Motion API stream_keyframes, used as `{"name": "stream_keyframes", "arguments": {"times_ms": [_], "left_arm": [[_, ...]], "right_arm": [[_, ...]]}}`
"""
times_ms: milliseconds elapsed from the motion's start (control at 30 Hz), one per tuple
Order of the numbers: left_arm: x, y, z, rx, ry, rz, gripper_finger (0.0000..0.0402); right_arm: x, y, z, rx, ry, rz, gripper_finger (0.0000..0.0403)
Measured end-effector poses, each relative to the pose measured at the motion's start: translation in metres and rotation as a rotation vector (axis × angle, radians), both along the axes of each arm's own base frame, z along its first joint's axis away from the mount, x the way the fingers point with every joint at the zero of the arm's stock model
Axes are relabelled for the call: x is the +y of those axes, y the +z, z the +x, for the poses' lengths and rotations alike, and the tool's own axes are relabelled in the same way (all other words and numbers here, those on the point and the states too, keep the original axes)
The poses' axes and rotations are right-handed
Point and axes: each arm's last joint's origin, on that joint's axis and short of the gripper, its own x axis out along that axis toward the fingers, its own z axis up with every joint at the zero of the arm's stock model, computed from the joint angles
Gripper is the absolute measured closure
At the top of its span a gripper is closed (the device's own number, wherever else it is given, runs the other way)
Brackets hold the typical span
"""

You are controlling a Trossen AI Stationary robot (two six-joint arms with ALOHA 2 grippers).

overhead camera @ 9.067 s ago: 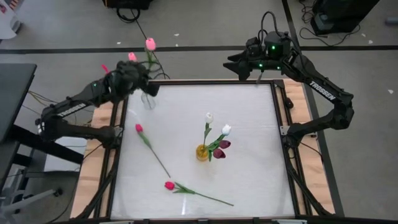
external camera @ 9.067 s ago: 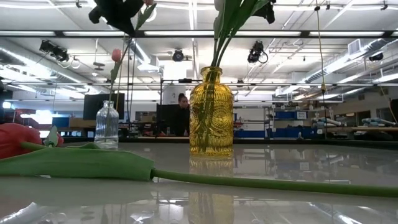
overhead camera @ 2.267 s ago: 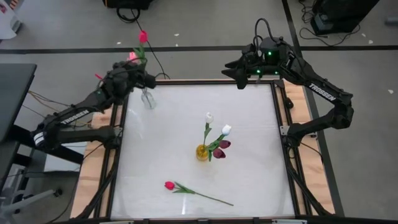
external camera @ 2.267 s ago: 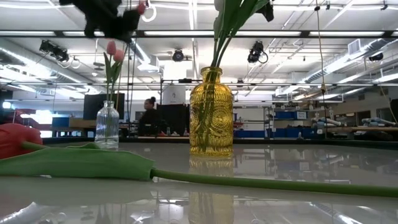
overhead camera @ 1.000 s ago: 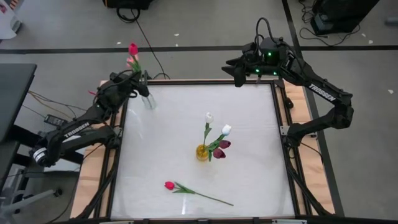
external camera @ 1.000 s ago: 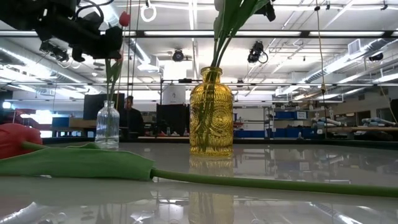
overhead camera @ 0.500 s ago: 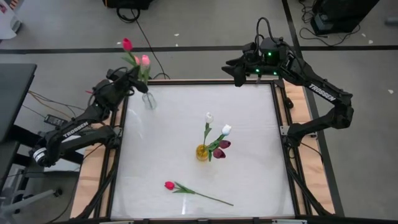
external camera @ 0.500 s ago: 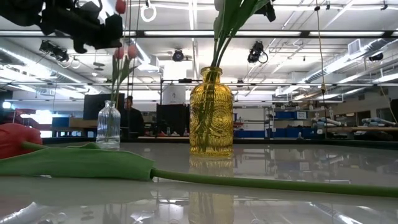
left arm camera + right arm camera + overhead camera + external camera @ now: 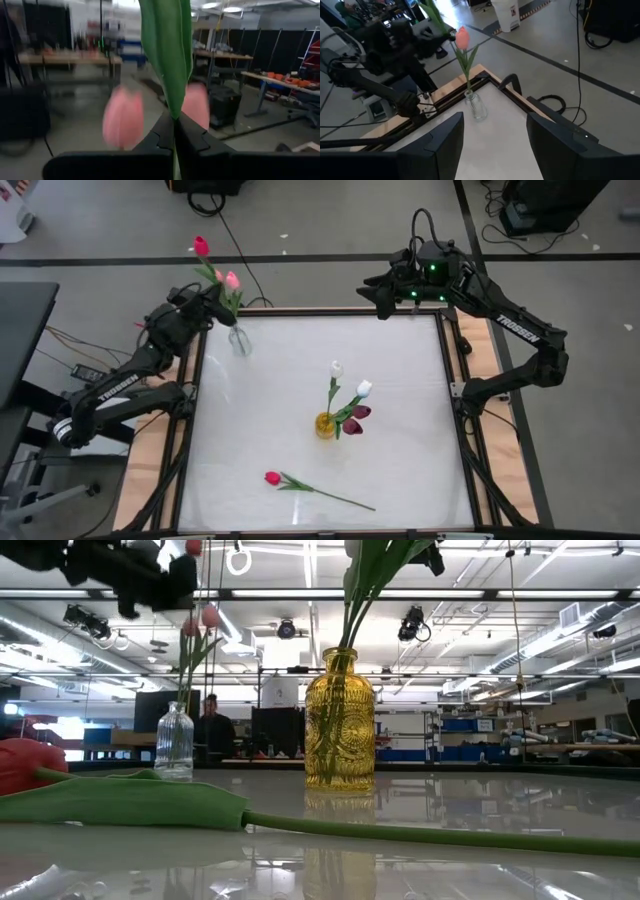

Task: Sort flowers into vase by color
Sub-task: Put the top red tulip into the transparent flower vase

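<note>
- From the low view, nearest me, I see a red tulip (image 9: 25, 765) lying flat on the counter (image 9: 400, 860), its broad leaf and long stem running across the front; the high view shows the same flower (image 9: 272, 478) alone near the front edge.
- Mid-counter stands the amber glass vase (image 9: 340, 722) with green stems in it; only the high view shows their heads: two white tulips (image 9: 363, 388) and dark purple tulips (image 9: 358, 418).
- Farther back, near the far left corner, I have the small clear glass vase (image 9: 238, 340) with two pink tulips (image 9: 232, 279) standing in it; the right wrist view shows that vase (image 9: 476, 106) just inside the wooden frame.
- My left pincer (image 9: 212, 298) hovers beside the clear vase, clamped on the stem of a red tulip (image 9: 201, 247) held above it; the left wrist view shows the closed fingers (image 9: 160, 135) gripping a green leaf, with blurred pink heads beyond.
- My right pincer (image 9: 384, 296) waits at the far right corner with its fingers (image 9: 547, 135) standing wide and nothing between them.
- "TROSSEN" reads along the right arm (image 9: 520, 326) in the high view.
- Beyond the counter, a person (image 9: 212, 730) stands behind the clear vase in the low view.
</note>
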Motion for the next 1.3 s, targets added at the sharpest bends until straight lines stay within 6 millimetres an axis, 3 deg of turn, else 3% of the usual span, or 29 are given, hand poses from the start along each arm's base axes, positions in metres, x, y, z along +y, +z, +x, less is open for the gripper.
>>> {"name": "stream_keyframes", "arguments": {"times_ms": [167, 367, 767, 933, 1300], "left_arm": [[-0.003, 0.021, -0.003, 0.067, 0.004, -0.005, 0.0395], [-0.004, 0.009, -0.004, 0.068, 0.0, -0.18, 0.0395], [-0.003, 0.011, -0.003, 0.1, 0.014, -0.119, 0.0395], [0.0, -0.002, 0.0, 0.043, 0.013, -0.071, 0.0395], [0.002, -0.027, 0.001, 0.076, 0.012, -0.134, 0.0394]], "right_arm": [[-0.003, 0.0, -0.002, -0.001, -0.021, -0.006, 0.0179], [-0.005, 0.001, -0.002, -0.005, -0.026, -0.009, 0.0179], [-0.005, 0.001, -0.002, -0.006, -0.026, -0.009, 0.0179], [-0.004, 0.001, -0.002, -0.012, -0.025, -0.007, 0.0179], [0.002, 0.001, 0.002, -0.014, -0.002, -0.002, 0.0179]]}}
